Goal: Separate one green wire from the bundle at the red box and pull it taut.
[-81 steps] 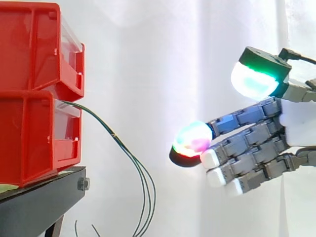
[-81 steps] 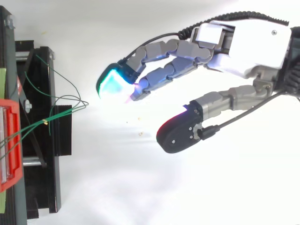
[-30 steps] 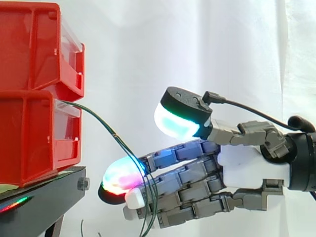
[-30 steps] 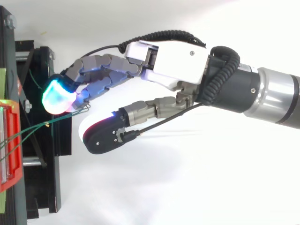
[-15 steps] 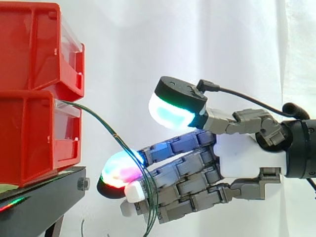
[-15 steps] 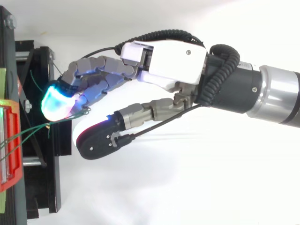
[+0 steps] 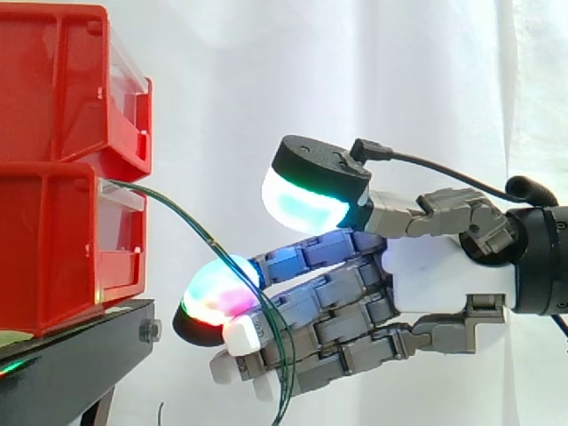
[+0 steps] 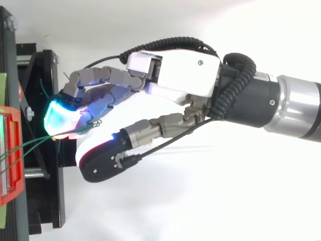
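Observation:
Several thin green wires leave the lower red bin and sag down to the right; in the top view the wires run from the red bin toward the fingertips. My hand reaches in from the right, palm level. Its fingers are nearly straight, bent slightly at the tips, and the wires cross in front of them and drop past their tips. One glowing fingertip touches the wires. The thumb pad hangs well above the fingers, with open space between.
A second red bin is stacked on the lower one. Both rest on a black stand at the left, seen from above as a black frame. A white curtain backs the scene.
My hand has come in from the right to the hanging wires. In the last half second it crept further left and its fingertips bent a little more against the wires.

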Available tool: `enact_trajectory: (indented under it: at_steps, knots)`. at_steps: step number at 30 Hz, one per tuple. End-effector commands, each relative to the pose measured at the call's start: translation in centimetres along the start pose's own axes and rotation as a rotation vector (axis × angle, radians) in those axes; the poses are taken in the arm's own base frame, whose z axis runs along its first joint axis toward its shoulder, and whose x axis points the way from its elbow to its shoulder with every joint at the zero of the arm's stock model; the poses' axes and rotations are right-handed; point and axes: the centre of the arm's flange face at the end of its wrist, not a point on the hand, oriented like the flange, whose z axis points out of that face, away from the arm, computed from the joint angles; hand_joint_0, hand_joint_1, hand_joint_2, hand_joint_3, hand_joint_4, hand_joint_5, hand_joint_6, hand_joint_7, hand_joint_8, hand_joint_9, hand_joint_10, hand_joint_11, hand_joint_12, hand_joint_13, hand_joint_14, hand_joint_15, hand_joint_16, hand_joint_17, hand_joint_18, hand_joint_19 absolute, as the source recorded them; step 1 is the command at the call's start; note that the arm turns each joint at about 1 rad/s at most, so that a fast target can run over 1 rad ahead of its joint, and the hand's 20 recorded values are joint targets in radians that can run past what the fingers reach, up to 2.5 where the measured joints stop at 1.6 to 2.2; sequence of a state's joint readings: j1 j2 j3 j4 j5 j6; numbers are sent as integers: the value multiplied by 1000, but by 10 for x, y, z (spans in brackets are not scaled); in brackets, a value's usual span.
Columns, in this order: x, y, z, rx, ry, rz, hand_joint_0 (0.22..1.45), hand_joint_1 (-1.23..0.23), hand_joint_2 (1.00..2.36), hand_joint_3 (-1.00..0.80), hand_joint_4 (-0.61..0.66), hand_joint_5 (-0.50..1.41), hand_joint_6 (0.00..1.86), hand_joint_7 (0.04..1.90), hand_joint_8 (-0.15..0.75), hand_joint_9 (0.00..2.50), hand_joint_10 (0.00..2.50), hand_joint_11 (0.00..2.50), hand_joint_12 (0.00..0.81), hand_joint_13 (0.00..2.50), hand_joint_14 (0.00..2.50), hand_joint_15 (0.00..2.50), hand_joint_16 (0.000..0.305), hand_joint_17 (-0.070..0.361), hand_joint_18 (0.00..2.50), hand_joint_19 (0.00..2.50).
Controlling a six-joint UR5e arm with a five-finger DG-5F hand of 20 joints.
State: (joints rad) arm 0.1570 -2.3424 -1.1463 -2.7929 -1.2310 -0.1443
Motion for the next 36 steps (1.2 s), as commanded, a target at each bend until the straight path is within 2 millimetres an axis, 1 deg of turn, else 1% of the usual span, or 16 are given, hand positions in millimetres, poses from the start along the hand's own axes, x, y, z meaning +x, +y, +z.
enact_trajectory:
  at_steps: [1, 3, 8, 10, 15, 18, 22, 29, 32, 34, 36]
  knots:
    - [2, 1, 0, -4, 6, 1, 610, -707, 1008, -407, 203, -87, 501, 1368, 283, 683, 6, 234, 327, 490, 2, 77, 53, 120, 458, 123]
    - [2, 1, 0, -4, 6, 0, 608, -720, 1010, -380, 194, -88, 503, 1427, 283, 686, 7, 240, 326, 496, 3, 81, 53, 120, 465, 121]
    - [6, 1, 0, -4, 10, 1, 604, -733, 1012, -351, 188, -102, 546, 1395, 283, 694, 7, 270, 328, 506, 3, 95, 53, 119, 479, 136]
    - [7, 2, 0, -6, 12, 2, 603, -735, 1011, -350, 202, -114, 599, 1306, 285, 697, 7, 272, 329, 515, 4, 103, 53, 118, 494, 150]
    - [13, 3, 0, -14, 15, 3, 590, -702, 1014, -314, 193, -138, 720, 1180, 292, 718, 10, 304, 331, 548, 4, 122, 52, 116, 534, 177]
    - [17, 4, 1, -29, 18, 8, 585, -689, 1015, -298, 215, -156, 801, 1122, 294, 731, 8, 328, 334, 563, 5, 138, 51, 116, 562, 202]
    - [18, 5, 1, -39, 16, 12, 574, -651, 1015, -292, 238, -157, 838, 1145, 301, 757, 9, 349, 336, 585, 6, 156, 51, 115, 582, 228]
    - [18, 5, 1, -38, 15, 13, 574, -643, 1017, -258, 225, -158, 842, 1171, 305, 759, 9, 352, 339, 602, 5, 169, 51, 115, 599, 235]
    - [19, 5, 1, -36, 17, 14, 582, -694, 1017, -244, 193, -165, 857, 1156, 306, 752, 10, 388, 340, 605, 6, 171, 51, 114, 606, 235]
    - [19, 5, 1, -33, 19, 14, 599, -770, 1016, -266, 154, -185, 878, 1118, 299, 735, 12, 422, 339, 604, 7, 168, 51, 114, 617, 232]
    - [18, 6, 1, -34, 17, 15, 614, -819, 1015, -296, 165, -188, 881, 1127, 302, 731, 13, 442, 337, 601, 6, 170, 51, 115, 619, 226]
